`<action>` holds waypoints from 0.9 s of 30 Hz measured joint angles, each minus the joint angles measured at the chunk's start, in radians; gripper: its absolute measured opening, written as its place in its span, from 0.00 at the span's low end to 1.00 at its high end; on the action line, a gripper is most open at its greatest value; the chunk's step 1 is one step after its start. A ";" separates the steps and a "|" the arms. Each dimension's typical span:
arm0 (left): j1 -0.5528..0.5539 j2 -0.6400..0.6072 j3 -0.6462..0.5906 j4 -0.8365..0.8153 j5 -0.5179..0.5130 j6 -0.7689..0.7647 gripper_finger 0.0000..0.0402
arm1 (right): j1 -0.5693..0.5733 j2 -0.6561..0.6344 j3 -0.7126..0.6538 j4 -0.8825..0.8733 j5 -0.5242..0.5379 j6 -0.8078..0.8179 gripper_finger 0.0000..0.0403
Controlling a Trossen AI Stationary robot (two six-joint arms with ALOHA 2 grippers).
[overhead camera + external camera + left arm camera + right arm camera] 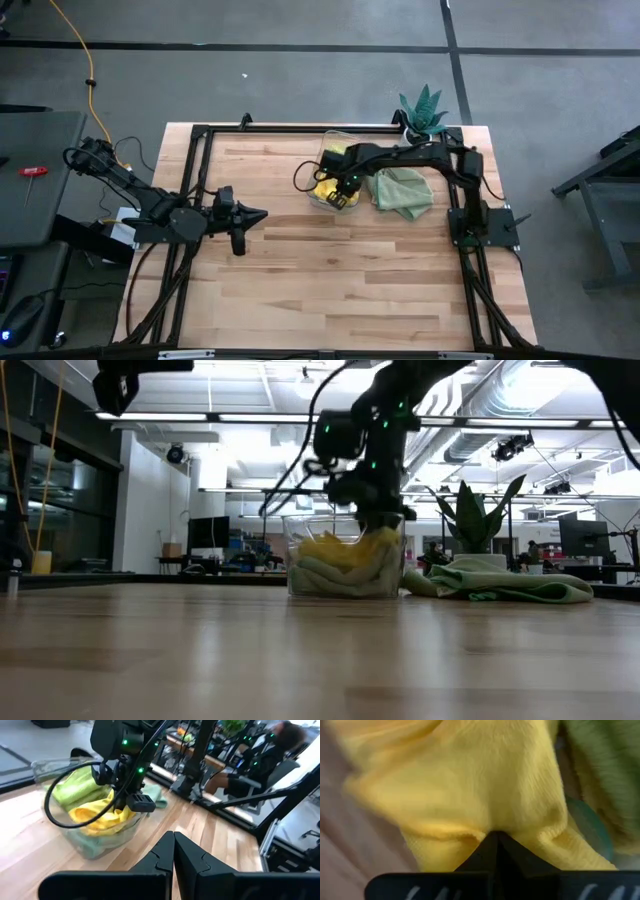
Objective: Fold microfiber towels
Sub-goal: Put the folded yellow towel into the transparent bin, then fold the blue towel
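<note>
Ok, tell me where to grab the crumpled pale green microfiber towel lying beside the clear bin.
Pinch the crumpled pale green microfiber towel at a raised fold near its edge, coming straight down from above. It lies in a low heap on the table, so only its ridges give the fingers something to close on.

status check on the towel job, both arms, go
Right tool down in the clear plastic bin, shut on the bright yellow microfiber towel. Left tool shut, idle over bare table. Pale mint green towel lies beside the bin, clear.
</note>
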 joint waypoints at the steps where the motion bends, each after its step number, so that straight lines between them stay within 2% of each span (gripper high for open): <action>1: 0.000 0.000 0.000 -0.016 0.000 -0.014 0.00 | 0.000 0.016 0.000 0.001 -0.002 0.000 0.00; 8: 0.000 0.000 0.000 -0.057 -0.003 -0.062 0.00 | 0.002 0.039 0.008 0.014 -0.003 0.043 0.01; 12: 0.000 0.000 0.000 -0.058 -0.003 -0.062 0.00 | 0.002 -0.005 0.059 -0.010 0.025 0.011 0.01; 15: 0.000 0.000 0.000 -0.060 -0.001 -0.062 0.00 | 0.011 -0.077 0.091 -0.021 0.083 0.000 0.01; 19: 0.000 0.000 0.000 -0.067 0.000 -0.062 0.00 | 0.044 -0.188 0.087 -0.067 0.220 0.024 0.01; 22: 0.000 0.000 0.000 -0.073 -0.001 -0.062 0.00 | 0.081 -0.296 0.020 -0.093 0.305 0.081 0.02; 27: 0.000 0.000 0.000 -0.072 -0.001 -0.062 0.00 | 0.140 -0.529 -0.255 -0.064 0.314 0.278 0.10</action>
